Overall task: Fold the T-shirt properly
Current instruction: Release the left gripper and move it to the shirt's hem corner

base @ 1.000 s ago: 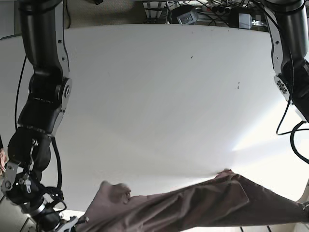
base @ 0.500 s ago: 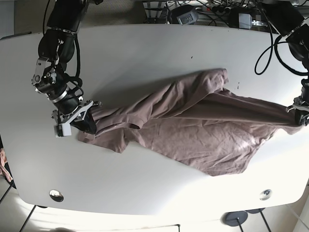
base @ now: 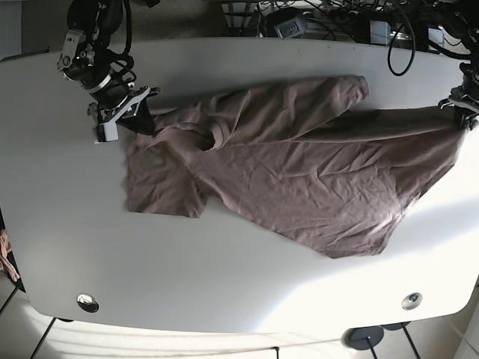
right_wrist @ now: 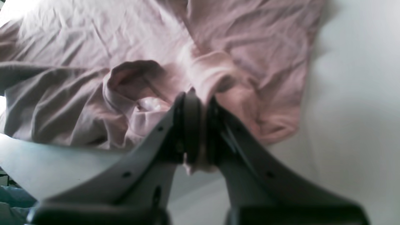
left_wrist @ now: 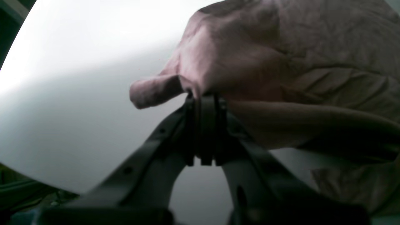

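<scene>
The shirt (base: 292, 164) lies spread but rumpled across the far half of the white table (base: 224, 299), one sleeve (base: 161, 196) flat toward eight o'clock from the shirt's middle and the other sleeve (base: 348, 91) pointing to about one o'clock. The right gripper (base: 138, 112), at the shirt's ten o'clock corner, is clamped on a fold of cloth near the collar (right_wrist: 125, 78) — its wrist view shows the fabric pinched between closed jaws. The left gripper (base: 462, 105), at the three o'clock edge, likewise grips a bunched bit of hem (left_wrist: 187, 78) with its jaws pressed together. This looks like the spreading step: both arms hold opposite ends to stretch the shirt flat before any fold is made. The body is not yet smooth — creases run across the middle and the near hem hangs in a skewed point toward five o'clock. The next move probably calls for pulling the two ends gently apart and lowering them together, so the cloth settles square without dragging.
</scene>
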Available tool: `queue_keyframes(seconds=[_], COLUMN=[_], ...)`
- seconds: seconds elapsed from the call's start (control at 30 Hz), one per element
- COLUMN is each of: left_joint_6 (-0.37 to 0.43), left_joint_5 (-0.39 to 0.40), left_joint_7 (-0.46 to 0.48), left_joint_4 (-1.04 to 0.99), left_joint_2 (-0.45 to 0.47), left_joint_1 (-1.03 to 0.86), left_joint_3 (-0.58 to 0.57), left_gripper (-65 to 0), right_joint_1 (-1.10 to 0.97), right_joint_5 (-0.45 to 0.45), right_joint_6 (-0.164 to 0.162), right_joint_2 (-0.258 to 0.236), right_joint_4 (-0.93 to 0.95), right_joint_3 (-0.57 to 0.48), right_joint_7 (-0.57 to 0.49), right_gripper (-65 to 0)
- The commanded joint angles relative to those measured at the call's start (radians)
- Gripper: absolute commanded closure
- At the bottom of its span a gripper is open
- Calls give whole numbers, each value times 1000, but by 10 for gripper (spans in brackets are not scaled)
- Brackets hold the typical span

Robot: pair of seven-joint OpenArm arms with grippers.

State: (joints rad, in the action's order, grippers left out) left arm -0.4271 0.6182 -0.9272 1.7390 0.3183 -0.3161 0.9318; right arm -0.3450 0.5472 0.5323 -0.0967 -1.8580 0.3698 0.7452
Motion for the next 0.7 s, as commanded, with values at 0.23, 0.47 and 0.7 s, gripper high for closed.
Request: queue_keyframes(seconds=[0.23, 0.47, 0.7], left_joint_6=[-2, 6, -2], left_joint_5=[18, -11, -59], left_joint_7=[33, 33, 33], left_joint_4=[16, 71, 121], left_joint_2=[15, 23, 26], left_joint_1=[-36, -59, -51], left_joint_3=[8, 8, 7], left_gripper=[0, -319, -438], right_joint_1=[-52, -58, -136], right_joint_5=[20, 20, 26], right_joint_6=[18, 18, 19], right_joint_2=[-5, 27, 27], right_joint_4=[-22, -24, -111], right_joint_3=[4, 1, -2], right_joint_7=[-23, -17, -22], right_gripper=[-21, -54, -266])
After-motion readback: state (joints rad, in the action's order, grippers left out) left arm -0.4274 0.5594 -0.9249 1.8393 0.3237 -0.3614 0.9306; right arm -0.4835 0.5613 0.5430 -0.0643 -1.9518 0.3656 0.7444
